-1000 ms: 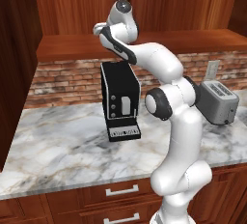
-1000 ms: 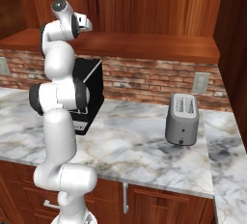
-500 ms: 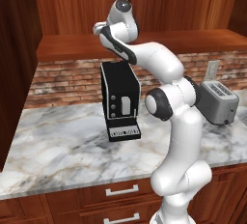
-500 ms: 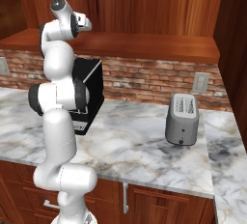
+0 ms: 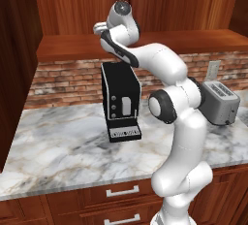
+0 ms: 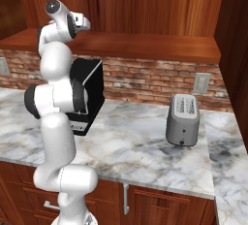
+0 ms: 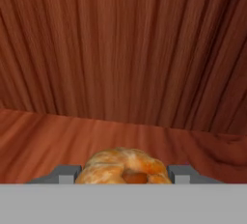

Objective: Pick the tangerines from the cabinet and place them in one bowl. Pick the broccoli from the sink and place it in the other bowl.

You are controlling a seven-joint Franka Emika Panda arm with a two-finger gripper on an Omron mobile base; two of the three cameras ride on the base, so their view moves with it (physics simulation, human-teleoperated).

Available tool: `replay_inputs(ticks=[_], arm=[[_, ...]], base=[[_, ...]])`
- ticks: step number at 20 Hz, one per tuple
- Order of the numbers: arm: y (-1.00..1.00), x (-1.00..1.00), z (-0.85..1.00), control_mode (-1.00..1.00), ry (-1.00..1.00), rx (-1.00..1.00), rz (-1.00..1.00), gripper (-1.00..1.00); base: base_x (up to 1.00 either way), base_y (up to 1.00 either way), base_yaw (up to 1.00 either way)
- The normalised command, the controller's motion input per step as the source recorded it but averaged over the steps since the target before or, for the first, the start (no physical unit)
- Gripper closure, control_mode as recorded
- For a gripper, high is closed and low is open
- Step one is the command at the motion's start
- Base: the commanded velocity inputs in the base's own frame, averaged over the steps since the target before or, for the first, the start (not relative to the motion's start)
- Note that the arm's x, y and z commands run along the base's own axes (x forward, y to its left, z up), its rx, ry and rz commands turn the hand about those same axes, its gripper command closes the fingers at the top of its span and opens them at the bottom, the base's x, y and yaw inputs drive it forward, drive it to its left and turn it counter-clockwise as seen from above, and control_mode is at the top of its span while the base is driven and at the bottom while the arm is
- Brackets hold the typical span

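A tangerine (image 7: 123, 166), orange and lumpy, sits between my two dark finger tips in the hand view, and my gripper (image 7: 123, 174) is shut on it. The hand faces the wood-grain back wall of the cabinet (image 7: 123, 49), just above its open shelf (image 7: 43, 138). In the left base view the gripper (image 5: 98, 27) is raised over the shelf (image 5: 193, 42), above a black coffee machine. The right base view shows the gripper (image 6: 87, 23) at the same height in front of the cabinet (image 6: 145, 6). The bowls, the broccoli and the sink are out of view.
A black coffee machine (image 5: 121, 104) (image 6: 87, 95) stands on the marble counter (image 5: 63, 146) under the arm. A silver toaster (image 5: 220, 102) (image 6: 183, 120) sits to the right. A brick backsplash runs behind them, drawers (image 5: 121, 191) below. A tall wood panel (image 5: 12, 64) closes the left side.
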Motion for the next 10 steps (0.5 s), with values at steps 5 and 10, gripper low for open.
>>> replay_inputs(ticks=[5,10], arm=[[0.0,-0.29,0.14,-1.0,0.0,0.0,-0.05,1.0],[-0.03,-0.47,0.16,-1.0,0.03,0.02,-0.06,1.0]], base=[[0.0,0.0,0.0],[0.0,0.0,0.0]])
